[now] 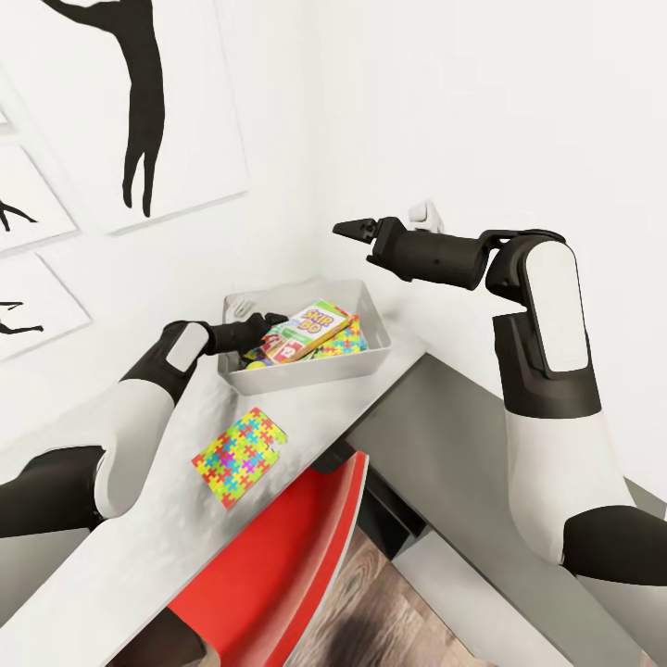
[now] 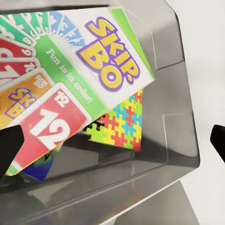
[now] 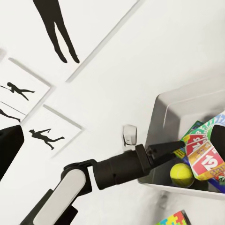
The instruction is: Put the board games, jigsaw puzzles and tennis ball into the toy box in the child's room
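The pale grey toy box [image 1: 310, 375] stands on the table [image 1: 139, 547] against the wall. Inside it the orange-green Skip-Bo board game [image 1: 310, 331] lies tilted over a jigsaw puzzle [image 1: 350, 340], the tennis ball [image 3: 181, 174] and a blue box corner [image 2: 35, 169]. My left gripper [image 1: 271, 322] is open at the box's left rim, its fingertips [image 2: 9, 145] spread wide over the Skip-Bo cover [image 2: 70, 84]. A second jigsaw puzzle [image 1: 240, 457] lies flat on the table in front of the box. High above the box, my right gripper [image 1: 352, 226] stays open with nothing in it.
A red chair [image 1: 278, 565] is tucked under the table's front edge. The lower dark grey cabinet [image 1: 445, 445] joins on the right below my right arm. Black silhouette pictures [image 1: 139, 102] hang on the wall, with a white wall socket [image 1: 424, 215] behind the right wrist.
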### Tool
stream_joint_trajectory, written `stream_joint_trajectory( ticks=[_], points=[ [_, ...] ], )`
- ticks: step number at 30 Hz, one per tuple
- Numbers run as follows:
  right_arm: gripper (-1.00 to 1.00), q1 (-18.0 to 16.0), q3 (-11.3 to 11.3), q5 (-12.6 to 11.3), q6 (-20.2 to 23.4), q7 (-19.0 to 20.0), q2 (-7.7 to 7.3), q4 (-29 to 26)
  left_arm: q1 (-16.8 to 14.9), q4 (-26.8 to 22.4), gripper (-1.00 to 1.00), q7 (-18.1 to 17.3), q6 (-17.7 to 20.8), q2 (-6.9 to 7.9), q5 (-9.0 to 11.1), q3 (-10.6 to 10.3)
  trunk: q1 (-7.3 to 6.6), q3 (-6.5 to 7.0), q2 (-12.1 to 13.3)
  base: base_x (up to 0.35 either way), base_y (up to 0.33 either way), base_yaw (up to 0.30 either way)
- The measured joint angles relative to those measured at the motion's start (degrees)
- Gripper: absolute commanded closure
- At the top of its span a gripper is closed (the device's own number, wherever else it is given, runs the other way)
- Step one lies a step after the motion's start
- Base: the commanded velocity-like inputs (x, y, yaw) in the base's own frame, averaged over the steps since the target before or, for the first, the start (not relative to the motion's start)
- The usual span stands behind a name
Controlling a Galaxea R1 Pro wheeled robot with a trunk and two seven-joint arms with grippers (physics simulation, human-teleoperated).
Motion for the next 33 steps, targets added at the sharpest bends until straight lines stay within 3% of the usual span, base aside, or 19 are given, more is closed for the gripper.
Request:
stream_joint_trajectory(
  ticks=[11, 25, 33],
  points=[
    [-1.0, 0.0, -0.1, 0.04, -0.07, -0.02, 0.0, 0.0, 0.08, -3.85, -1.0, -1.94, 0.47, 0.47, -0.04, 0.04, 0.01, 0.0, 0.01, -0.022, 0.006, 0.0],
    [-1.0, 0.0, -0.2, 0.1, -0.17, -0.04, 0.0, 0.07, 0.08, -4.2, -1.0, -2.21, 0.65, 0.68, -0.05, 0.09, 0.02, 0.04, 0.0, -0.109, 0.026, 0.003],
    [-1.0, 0.0, -0.22, 0.11, -0.15, -0.04, 0.0, 0.09, 0.09, -4.21, -1.0, -2.21, 0.72, 0.7, -0.03, 0.11, 0.0, 0.29, 0.0, -0.128, 0.0, 0.128]
  ],
)
